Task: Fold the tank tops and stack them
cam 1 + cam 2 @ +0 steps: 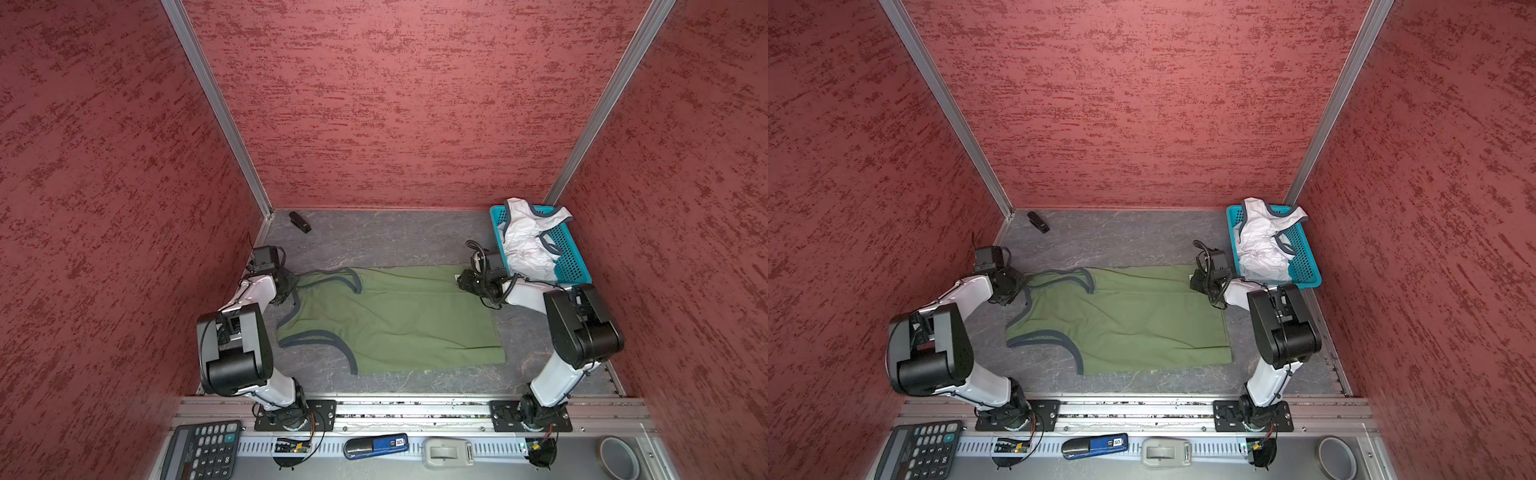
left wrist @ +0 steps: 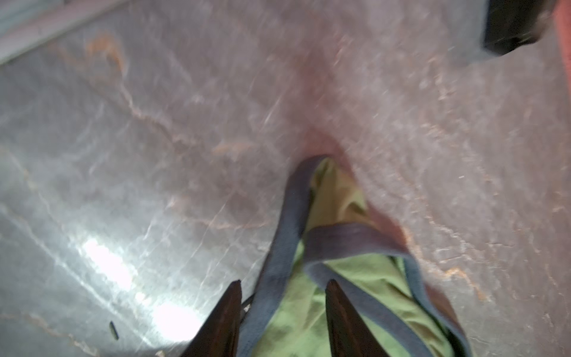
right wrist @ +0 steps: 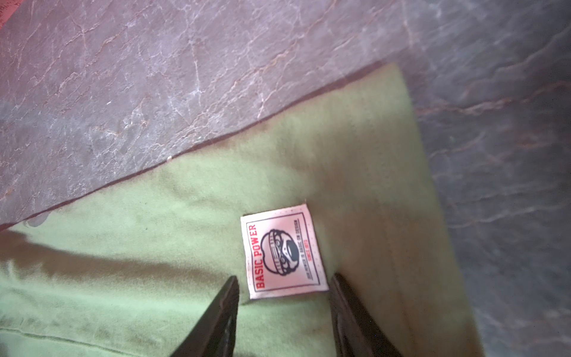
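Observation:
The olive green tank top [image 1: 407, 320] [image 1: 1133, 316] lies spread flat on the grey mat, straps to the left and hem to the right. My left gripper [image 1: 289, 291] [image 2: 282, 282] is low over the far shoulder strap [image 2: 293, 216]; its jaws stand open, with the grey-trimmed strap lying between them. Over the far hem corner, just behind the pink sewn label [image 3: 282, 252], my right gripper [image 1: 467, 282] [image 3: 285, 278] is open and holds nothing. The white tank top [image 1: 528, 241] [image 1: 1262, 241] lies crumpled in the turquoise basket [image 1: 569, 266] [image 1: 1304, 266].
The basket stands at the back right corner, just behind the right wrist. A small black clip [image 1: 300, 222] lies at the back left. Red walls close in three sides. On the front shelf sit a calculator [image 1: 203, 449], a stapler [image 1: 374, 445] and a tape roll [image 1: 619, 457].

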Controlling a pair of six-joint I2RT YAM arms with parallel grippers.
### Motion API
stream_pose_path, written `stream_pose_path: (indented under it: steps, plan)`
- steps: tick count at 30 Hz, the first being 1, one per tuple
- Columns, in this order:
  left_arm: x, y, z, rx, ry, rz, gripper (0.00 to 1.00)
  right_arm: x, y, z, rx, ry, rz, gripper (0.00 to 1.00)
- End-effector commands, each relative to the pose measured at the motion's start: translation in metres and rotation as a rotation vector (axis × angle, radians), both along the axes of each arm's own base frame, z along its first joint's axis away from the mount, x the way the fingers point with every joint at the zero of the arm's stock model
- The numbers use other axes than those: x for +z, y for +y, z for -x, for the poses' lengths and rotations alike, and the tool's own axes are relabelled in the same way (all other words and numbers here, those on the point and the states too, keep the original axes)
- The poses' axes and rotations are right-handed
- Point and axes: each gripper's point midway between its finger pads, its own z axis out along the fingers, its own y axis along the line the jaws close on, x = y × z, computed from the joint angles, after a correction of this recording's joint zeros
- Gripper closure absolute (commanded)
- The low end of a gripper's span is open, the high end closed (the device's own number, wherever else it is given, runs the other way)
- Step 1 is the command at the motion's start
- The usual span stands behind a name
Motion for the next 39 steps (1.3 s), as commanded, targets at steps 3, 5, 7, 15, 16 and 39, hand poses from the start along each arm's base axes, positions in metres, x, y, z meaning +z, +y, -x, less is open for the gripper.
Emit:
stream_pose_path:
  steps: [3,5,7,15,16,39]
  plan:
    - [0.007,-0.011,-0.017,-0.103,0.023,-0.059,0.48,-0.037,-0.019,0.029,-0.05,0.154,0.074,0.5]
    - [0.0,-0.012,-0.022,-0.111,0.049,-0.042,0.46,-0.037,-0.019,0.03,-0.049,0.155,0.074,0.5]
    - [-0.009,-0.01,-0.025,-0.106,0.084,-0.032,0.46,-0.037,-0.019,0.03,-0.049,0.156,0.074,0.5]
    - [-0.038,-0.002,-0.034,-0.077,0.117,0.016,0.67,-0.036,-0.019,0.03,-0.049,0.154,0.073,0.5]
    - [-0.038,0.001,-0.036,-0.072,0.109,0.02,0.71,-0.037,-0.018,0.03,-0.047,0.154,0.073,0.5]
    - [-0.043,0.038,-0.098,-0.046,-0.039,0.121,1.0,-0.037,-0.018,-0.007,-0.078,0.153,0.104,0.5]
